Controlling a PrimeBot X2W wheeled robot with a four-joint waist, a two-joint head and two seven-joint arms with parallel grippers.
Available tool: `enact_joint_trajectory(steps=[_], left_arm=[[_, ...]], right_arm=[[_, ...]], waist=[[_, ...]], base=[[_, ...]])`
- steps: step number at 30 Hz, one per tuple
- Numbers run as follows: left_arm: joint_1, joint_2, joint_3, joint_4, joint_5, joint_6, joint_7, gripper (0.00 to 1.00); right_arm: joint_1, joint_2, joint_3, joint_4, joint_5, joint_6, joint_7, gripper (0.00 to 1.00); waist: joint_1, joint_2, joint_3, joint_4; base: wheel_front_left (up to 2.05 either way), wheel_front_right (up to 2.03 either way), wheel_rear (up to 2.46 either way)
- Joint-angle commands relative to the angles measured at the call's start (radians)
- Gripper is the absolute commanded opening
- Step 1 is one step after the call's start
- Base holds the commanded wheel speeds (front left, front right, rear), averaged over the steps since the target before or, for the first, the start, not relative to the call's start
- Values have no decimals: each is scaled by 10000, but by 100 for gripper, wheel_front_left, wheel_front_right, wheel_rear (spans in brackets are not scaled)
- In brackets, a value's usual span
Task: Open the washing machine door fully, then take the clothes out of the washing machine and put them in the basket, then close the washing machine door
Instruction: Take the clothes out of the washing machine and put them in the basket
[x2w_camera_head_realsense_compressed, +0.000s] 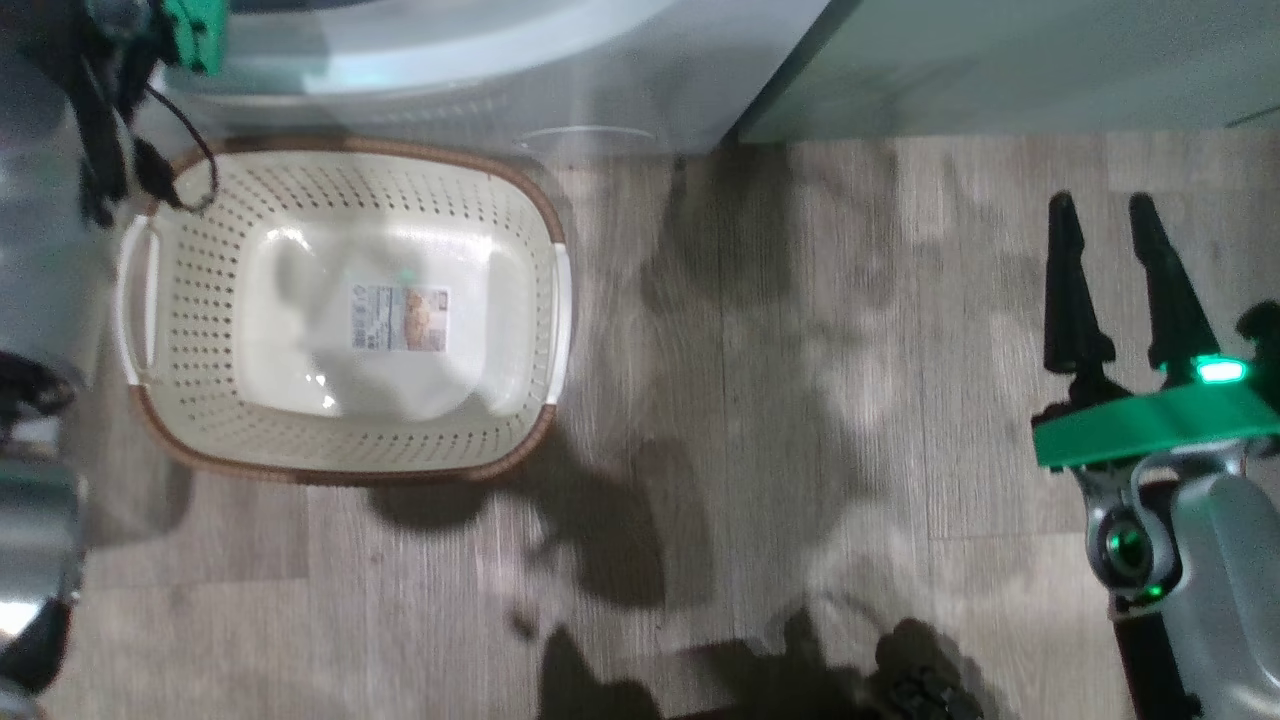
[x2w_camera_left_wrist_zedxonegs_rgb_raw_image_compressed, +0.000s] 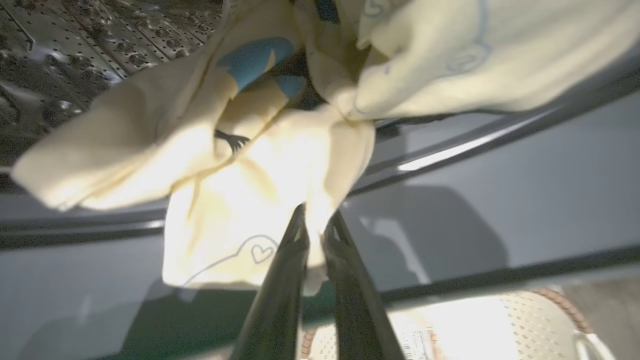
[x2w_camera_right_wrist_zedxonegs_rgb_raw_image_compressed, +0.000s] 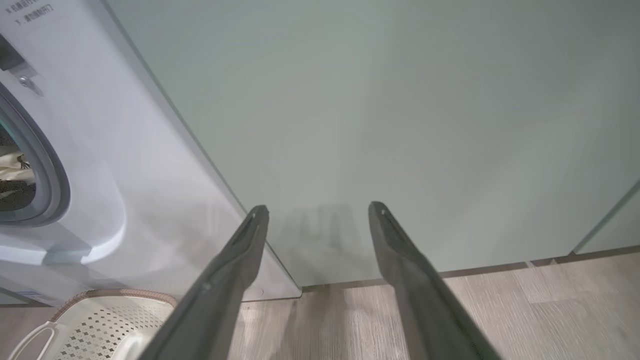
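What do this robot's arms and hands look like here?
The right hand has two long, tapering black fingers on a bright green bracket with a glowing green light, then a silver joint and pale grey forearm. The left hand has the same dark fingers; a black cable loops beside its green bracket.

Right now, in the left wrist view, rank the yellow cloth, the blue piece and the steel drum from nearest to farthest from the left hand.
1. Yellow cloth: pinched in the left hand, bottom centre.
2. Blue piece: higher up, tucked among the folds.
3. Steel drum: upper left, deepest in.
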Motion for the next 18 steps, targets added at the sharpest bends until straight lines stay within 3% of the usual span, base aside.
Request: enact_joint_trajectory(steps=[1,18], left_arm=[[35,331,232,-308,-123,19,-143,0],[3914,-917,716,-1647,-1526,319,-1678,0]], right_arm=[[360,35,70,-204,-110,0,-94,100],[1650,27,-480,20,-776,0,-94,100]], waist=[[0,0,-258,115],[0,0,-2580,932]], base=[[0,0,0],[0,0,0]])
